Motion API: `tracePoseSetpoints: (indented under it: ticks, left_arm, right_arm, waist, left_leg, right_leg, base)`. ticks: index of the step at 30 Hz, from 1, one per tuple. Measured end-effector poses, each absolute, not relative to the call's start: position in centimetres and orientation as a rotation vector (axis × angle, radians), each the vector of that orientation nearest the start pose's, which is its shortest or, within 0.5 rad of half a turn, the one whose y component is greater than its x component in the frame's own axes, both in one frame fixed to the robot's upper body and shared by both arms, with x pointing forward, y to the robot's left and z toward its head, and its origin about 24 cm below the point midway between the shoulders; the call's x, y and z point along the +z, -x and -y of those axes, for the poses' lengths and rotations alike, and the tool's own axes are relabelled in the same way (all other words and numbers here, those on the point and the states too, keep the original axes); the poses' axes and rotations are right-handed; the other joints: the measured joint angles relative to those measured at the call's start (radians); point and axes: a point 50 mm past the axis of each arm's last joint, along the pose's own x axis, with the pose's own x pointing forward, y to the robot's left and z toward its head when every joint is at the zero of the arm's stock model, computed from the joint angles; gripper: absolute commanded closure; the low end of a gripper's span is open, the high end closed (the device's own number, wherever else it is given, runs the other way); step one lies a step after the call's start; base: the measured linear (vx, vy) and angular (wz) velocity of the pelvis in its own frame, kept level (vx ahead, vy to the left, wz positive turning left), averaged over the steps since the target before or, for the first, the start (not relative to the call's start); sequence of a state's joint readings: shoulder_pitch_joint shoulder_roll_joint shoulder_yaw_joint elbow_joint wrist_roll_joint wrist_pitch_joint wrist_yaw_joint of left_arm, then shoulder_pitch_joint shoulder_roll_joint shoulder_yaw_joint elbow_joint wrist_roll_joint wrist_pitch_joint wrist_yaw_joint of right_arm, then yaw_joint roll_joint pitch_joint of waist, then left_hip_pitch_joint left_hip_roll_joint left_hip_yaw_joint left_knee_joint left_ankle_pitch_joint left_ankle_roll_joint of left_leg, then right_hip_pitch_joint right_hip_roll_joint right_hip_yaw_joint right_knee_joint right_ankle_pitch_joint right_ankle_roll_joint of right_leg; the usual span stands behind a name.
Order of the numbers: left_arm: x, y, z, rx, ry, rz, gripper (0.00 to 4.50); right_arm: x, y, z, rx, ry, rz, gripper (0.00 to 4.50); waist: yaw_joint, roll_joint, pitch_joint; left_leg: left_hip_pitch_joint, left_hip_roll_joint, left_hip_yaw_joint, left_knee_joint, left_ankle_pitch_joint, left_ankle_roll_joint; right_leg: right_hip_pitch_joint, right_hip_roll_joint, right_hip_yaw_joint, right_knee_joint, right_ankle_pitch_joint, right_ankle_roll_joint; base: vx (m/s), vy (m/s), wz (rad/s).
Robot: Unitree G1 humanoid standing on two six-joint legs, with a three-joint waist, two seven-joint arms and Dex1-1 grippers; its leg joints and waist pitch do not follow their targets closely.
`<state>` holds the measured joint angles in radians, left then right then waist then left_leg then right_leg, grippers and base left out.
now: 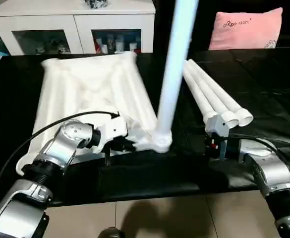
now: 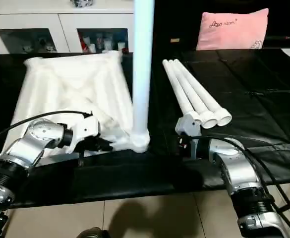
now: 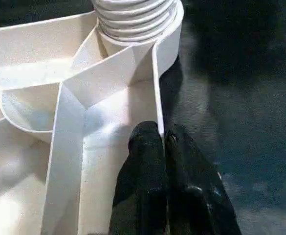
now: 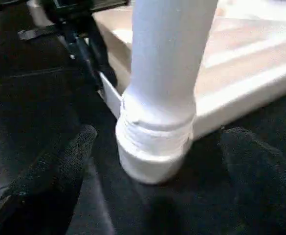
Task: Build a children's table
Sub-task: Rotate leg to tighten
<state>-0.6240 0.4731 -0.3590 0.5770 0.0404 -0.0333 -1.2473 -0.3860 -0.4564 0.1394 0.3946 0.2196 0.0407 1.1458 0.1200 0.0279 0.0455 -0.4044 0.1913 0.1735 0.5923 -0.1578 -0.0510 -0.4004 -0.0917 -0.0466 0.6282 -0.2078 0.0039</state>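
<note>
Left claw [image 3: 163, 142] pinching tabletop [image 1: 92, 84] rim, upright leg [image 1: 173, 69] beside

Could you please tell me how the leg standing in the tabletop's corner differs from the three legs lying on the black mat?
The standing leg is upright, while the three loose legs lie flat side by side.

The standing leg is seated in a corner socket of the tabletop; the loose legs lie apart from the tabletop on the mat, open ends toward the robot.

All are long white tapered tubes.
</note>
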Motion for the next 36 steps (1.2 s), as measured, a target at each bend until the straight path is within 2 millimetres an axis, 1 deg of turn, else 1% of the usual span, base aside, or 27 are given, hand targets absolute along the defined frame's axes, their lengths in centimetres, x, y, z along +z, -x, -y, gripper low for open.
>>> tracePoseSetpoints:
  ticks: [2, 5, 9, 12, 13, 15, 17, 18, 19, 21, 23, 26, 28, 29, 33, 36]
  left_arm:
    - [6.6, -31.6, -14.6, -1.442, -0.639, -0.404, 4.50]
    - [6.7, -31.3, -14.2, -1.484, -0.659, -0.397, 4.50]
    - [6.7, -31.2, -14.0, -1.511, -0.670, -0.396, 4.50]
    - [6.8, -31.2, -14.0, -1.518, -0.676, -0.392, 4.50]
    - [6.8, -31.2, -14.0, -1.518, -0.676, -0.392, 4.50]
    - [6.8, -31.1, -14.0, -1.520, -0.678, -0.393, 4.50]
    - [6.8, -31.1, -14.1, -1.522, -0.680, -0.395, 4.50]
    - [6.8, -31.1, -14.1, -1.524, -0.682, -0.396, 4.50]
    - [6.8, -31.1, -14.1, -1.527, -0.686, -0.397, 4.50]
    - [6.9, -31.1, -14.1, -1.531, -0.689, -0.398, 4.50]
    - [6.9, -31.1, -14.1, -1.533, -0.689, -0.398, 4.50]
    - [6.9, -31.0, -14.1, -1.535, -0.689, -0.400, 4.50]
    - [6.9, -31.0, -14.1, -1.541, -0.689, -0.402, 4.50]
    - [6.9, -31.0, -14.1, -1.542, -0.689, -0.403, 4.50]
    - [6.9, -31.0, -14.1, -1.542, -0.690, -0.403, 4.50]
    - [6.9, -31.0, -14.2, -1.543, -0.690, -0.404, 4.50]
  right_arm:
    - [5.8, -29.1, 16.8, 1.236, 0.216, -0.244, 0.07]
    - [5.9, -29.2, 16.4, 1.263, 0.236, -0.250, 0.07]
    - [6.2, -29.5, 15.9, 1.303, 0.255, -0.247, 0.07]
    - [5.9, -29.4, 15.6, 1.328, 0.248, -0.258, 0.07]
    - [5.8, -29.4, 15.6, 1.331, 0.242, -0.267, 0.24]
    - [5.5, -29.4, 15.6, 1.339, 0.232, -0.279, 0.43]
    - [5.4, -29.4, 15.4, 1.350, 0.225, -0.282, 0.46]
    - [5.4, -29.4, 15.4, 1.354, 0.222, -0.284, 0.59]
    - [5.4, -29.5, 15.3, 1.354, 0.218, -0.286, 0.59]
    - [5.5, -29.7, 15.1, 1.360, 0.220, -0.284, 0.86]
    - [5.5, -29.7, 15.0, 1.375, 0.219, -0.285, 0.93]
    - [5.4, -29.6, 14.9, 1.387, 0.207, -0.290, 1.31]
    - [5.3, -29.6, 14.9, 1.389, 0.206, -0.291, 1.36]
    - [5.3, -29.6, 14.9, 1.391, 0.205, -0.292, 1.59]
    - [5.3, -29.6, 14.9, 1.392, 0.204, -0.292, 1.73]
    - [5.3, -29.5, 14.9, 1.393, 0.203, -0.292, 1.76]
  waist:
    - [-0.002, 0.000, 0.000]
    - [-0.004, 0.000, 0.000]
    - [-0.007, 0.000, 0.000]
    - [-0.007, 0.000, 0.000]
    - [-0.007, 0.000, 0.000]
    - [-0.006, 0.000, 0.000]
    - [-0.007, 0.000, 0.000]
    - [-0.007, 0.000, 0.000]
    - [-0.007, 0.000, 0.000]
    - [-0.006, 0.000, 0.000]
    - [-0.005, 0.000, 0.000]
    - [-0.005, 0.000, 0.000]
    - [-0.005, 0.000, 0.000]
    - [-0.004, 0.000, 0.000]
    - [-0.005, 0.000, 0.000]
    - [-0.005, 0.000, 0.000]
  left_leg:
    - [0.000, 0.000, 0.000, 0.000, 0.000, 0.000]
    - [0.000, 0.000, 0.000, 0.000, 0.000, 0.000]
    - [0.001, 0.000, 0.001, 0.000, 0.000, 0.000]
    - [0.000, 0.000, 0.001, 0.000, 0.000, 0.000]
    - [0.000, 0.000, 0.001, 0.000, 0.000, 0.000]
    - [0.000, 0.000, 0.001, 0.000, 0.000, 0.000]
    - [0.000, 0.001, 0.001, 0.000, 0.000, 0.000]
    - [0.001, 0.001, 0.001, 0.000, 0.000, 0.000]
    - [0.001, 0.001, 0.001, 0.000, 0.000, 0.000]
    - [0.001, 0.001, 0.001, 0.000, 0.000, 0.000]
    - [0.000, 0.000, 0.001, 0.000, 0.000, 0.000]
    - [0.000, 0.001, 0.001, 0.000, 0.000, 0.000]
    - [0.001, 0.001, 0.001, 0.000, 0.000, 0.000]
    - [0.001, 0.001, 0.001, 0.000, 0.000, 0.000]
    - [0.001, 0.001, 0.001, 0.001, 0.000, 0.000]
    - [0.001, 0.001, 0.001, 0.001, 0.000, 0.000]
  right_leg:
    - [0.000, 0.000, 0.000, 0.000, 0.000, 0.000]
    - [0.000, 0.000, 0.000, 0.001, 0.000, 0.000]
    - [0.000, 0.000, 0.000, 0.001, 0.000, 0.000]
    - [-0.001, 0.000, 0.000, 0.001, 0.000, 0.000]
    - [-0.001, 0.000, 0.000, 0.001, 0.000, 0.000]
    - [-0.001, 0.000, 0.000, 0.001, 0.000, 0.000]
    - [-0.001, 0.000, 0.000, 0.001, 0.000, 0.000]
    - [-0.001, 0.000, 0.000, 0.001, 0.000, 0.000]
    - [-0.001, 0.000, 0.000, 0.001, 0.000, 0.000]
    - [-0.001, 0.000, 0.000, 0.002, 0.000, 0.000]
    - [-0.001, 0.000, 0.000, 0.002, 0.000, 0.000]
    - [-0.001, 0.000, 0.000, 0.002, 0.000, 0.000]
    - [-0.001, 0.000, 0.000, 0.002, 0.000, 0.000]
    - [-0.001, 0.000, 0.000, 0.002, 0.000, 0.000]
    - [-0.001, 0.000, 0.000, 0.002, 0.000, 0.000]
    - [-0.001, 0.000, 0.000, 0.002, 0.000, 0.000]
  base:
    - [0.000, 0.000, 0.00]
    - [0.000, 0.000, 0.00]
    - [0.000, 0.000, 0.00]
    - [0.000, 0.000, 0.00]
    - [0.000, 0.000, 0.00]
    - [0.000, 0.000, 0.00]
    - [0.000, 0.000, 0.00]
    - [0.000, 0.000, 0.00]
    - [0.000, 0.000, 0.00]
    - [0.000, 0.000, 0.00]
    - [0.000, 0.000, 0.00]
    - [0.000, 0.000, 0.00]
    - [0.000, 0.000, 0.00]
    - [0.000, 0.000, 0.00]
    - [0.000, 0.000, 0.00]
    - [0.000, 0.000, 0.00]
